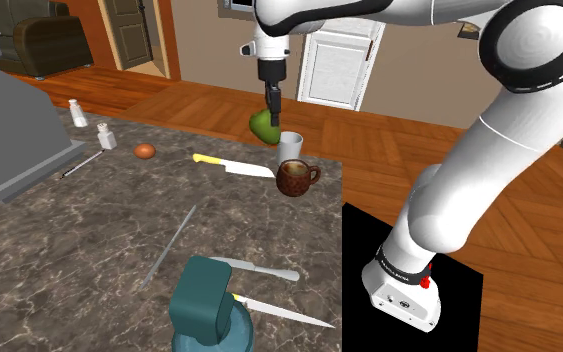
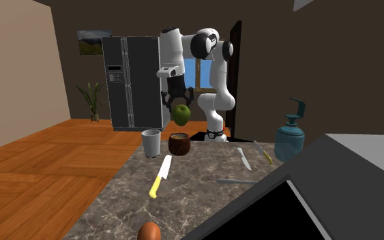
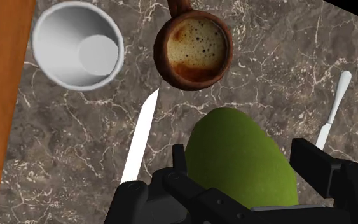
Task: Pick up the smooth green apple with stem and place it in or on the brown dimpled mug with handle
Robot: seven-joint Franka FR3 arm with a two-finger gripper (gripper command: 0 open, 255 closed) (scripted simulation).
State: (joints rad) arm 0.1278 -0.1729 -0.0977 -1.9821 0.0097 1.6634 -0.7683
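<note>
Nearest us on the marble counter (image 1: 89, 230) stands a teal dispenser (image 1: 204, 305). Farther back, at the counter's right edge in the shoulder view, we see the brown mug (image 1: 295, 178), with a grey cup (image 1: 290, 147) just behind it. Higher up, our gripper (image 1: 272, 108) clasps the green apple (image 1: 262, 125), held in the air close to both.

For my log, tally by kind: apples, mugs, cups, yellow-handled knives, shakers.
Apple: 1
Mug: 1
Cup: 1
Yellow-handled knives: 2
Shakers: 2
Total: 7
</note>
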